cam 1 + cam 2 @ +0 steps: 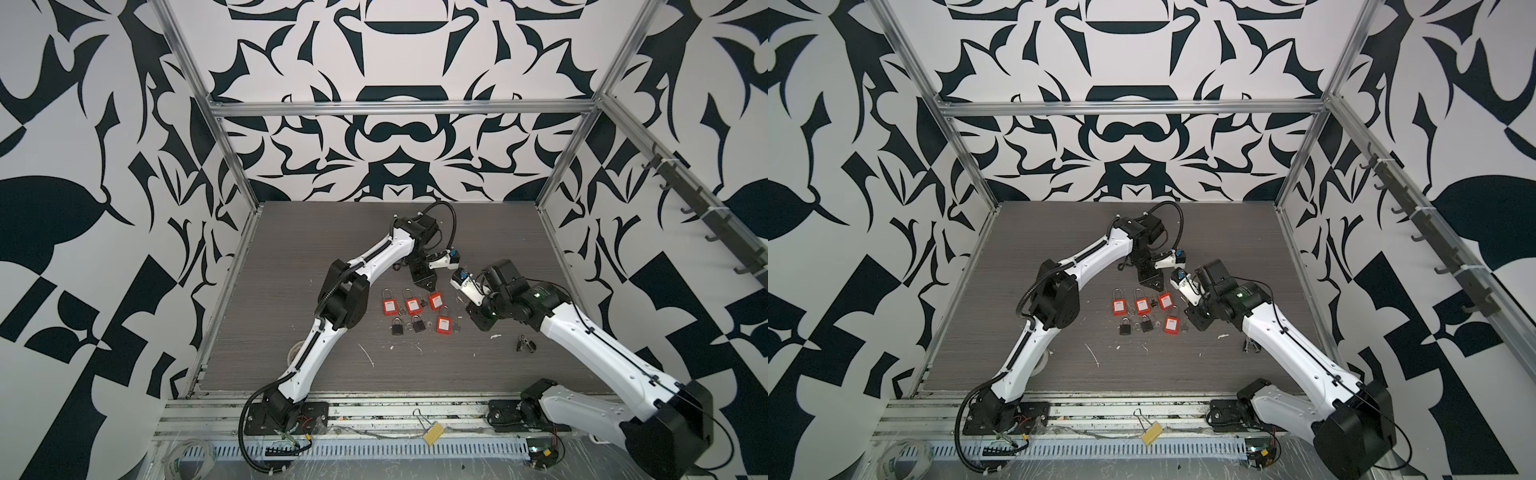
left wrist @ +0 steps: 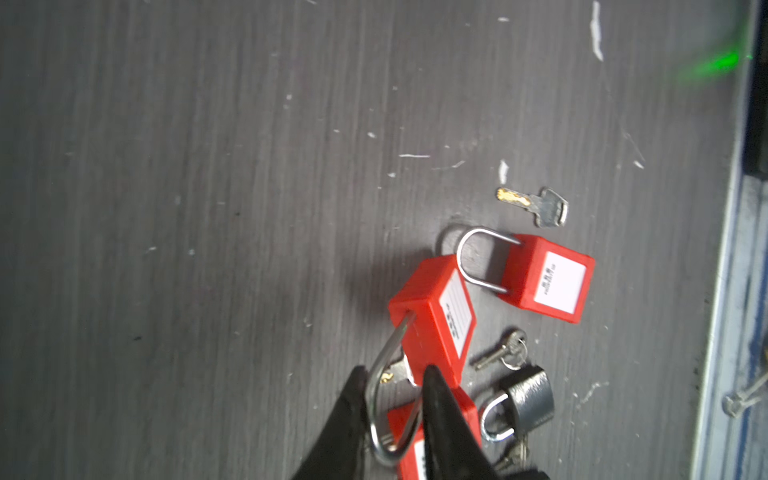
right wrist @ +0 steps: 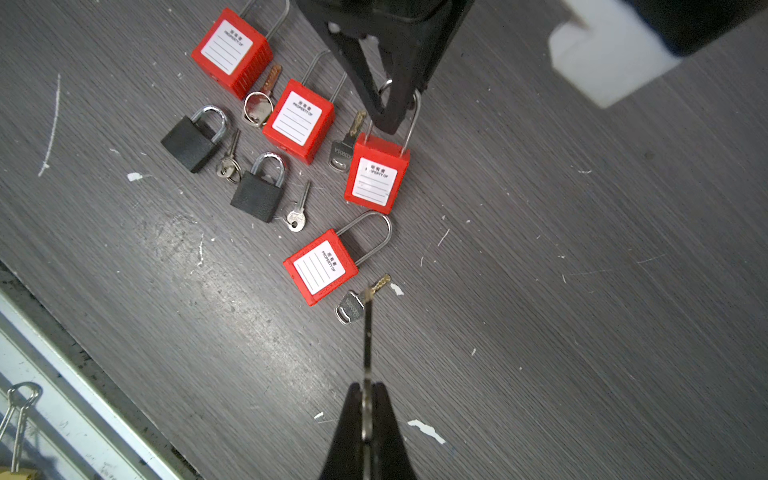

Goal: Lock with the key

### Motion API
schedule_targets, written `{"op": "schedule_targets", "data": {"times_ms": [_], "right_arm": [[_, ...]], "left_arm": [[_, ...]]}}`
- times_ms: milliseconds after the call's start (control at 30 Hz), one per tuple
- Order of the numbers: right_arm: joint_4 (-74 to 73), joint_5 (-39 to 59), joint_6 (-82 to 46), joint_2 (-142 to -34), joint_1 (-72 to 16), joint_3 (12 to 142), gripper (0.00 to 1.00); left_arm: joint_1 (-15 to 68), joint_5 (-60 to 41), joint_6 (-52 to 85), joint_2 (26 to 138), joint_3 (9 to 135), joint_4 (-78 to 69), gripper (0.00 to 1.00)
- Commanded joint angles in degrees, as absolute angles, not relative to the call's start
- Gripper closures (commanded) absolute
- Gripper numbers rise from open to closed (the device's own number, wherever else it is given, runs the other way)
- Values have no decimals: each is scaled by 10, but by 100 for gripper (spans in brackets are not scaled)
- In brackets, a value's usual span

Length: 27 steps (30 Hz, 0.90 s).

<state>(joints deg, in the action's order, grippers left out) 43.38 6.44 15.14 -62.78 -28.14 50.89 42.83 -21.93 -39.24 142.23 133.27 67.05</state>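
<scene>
A red padlock (image 3: 376, 178) lies label up on the dark table, also seen in the left wrist view (image 2: 432, 316) and in both top views (image 1: 435, 301) (image 1: 1165, 300). My left gripper (image 2: 394, 370) (image 1: 431, 287) (image 1: 1157, 286) is at its steel shackle (image 2: 376, 399). The jaws stand a little apart, with the shackle loop between the fingers. To the right, my right gripper (image 3: 365, 386) (image 1: 473, 318) (image 1: 1193, 318) hovers above the table, shut on a key (image 3: 367, 332). The key is seen edge on, its blade sticking out past the fingertips.
More red padlocks (image 3: 230, 50) (image 3: 299, 118) (image 3: 320, 266) and two black ones (image 3: 193, 143) (image 3: 257, 195) lie close together, with loose keys (image 3: 351, 309) (image 3: 340, 156) (image 3: 297, 216) among them. A small metal clip (image 1: 524, 344) lies at the right.
</scene>
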Motion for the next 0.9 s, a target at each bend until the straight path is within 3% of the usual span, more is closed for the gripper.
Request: {"op": "schedule_targets", "data": {"times_ms": [0, 200, 433, 667, 867], "right_arm": [[415, 70, 140, -625, -280, 508, 100], [408, 75, 111, -638, -280, 521, 100], [409, 88, 74, -650, -280, 541, 100], [395, 120, -12, -732, -279, 581, 100], [394, 138, -44, -868, -253, 643, 100]], "left_arm": [[436, -190, -385, 1433, 1349, 655, 72], [439, -180, -360, 1416, 1342, 566, 52], [418, -169, -310, 1358, 1309, 473, 48], [318, -237, -185, 1213, 1130, 311, 44], [258, -272, -144, 1037, 886, 208, 44]]}}
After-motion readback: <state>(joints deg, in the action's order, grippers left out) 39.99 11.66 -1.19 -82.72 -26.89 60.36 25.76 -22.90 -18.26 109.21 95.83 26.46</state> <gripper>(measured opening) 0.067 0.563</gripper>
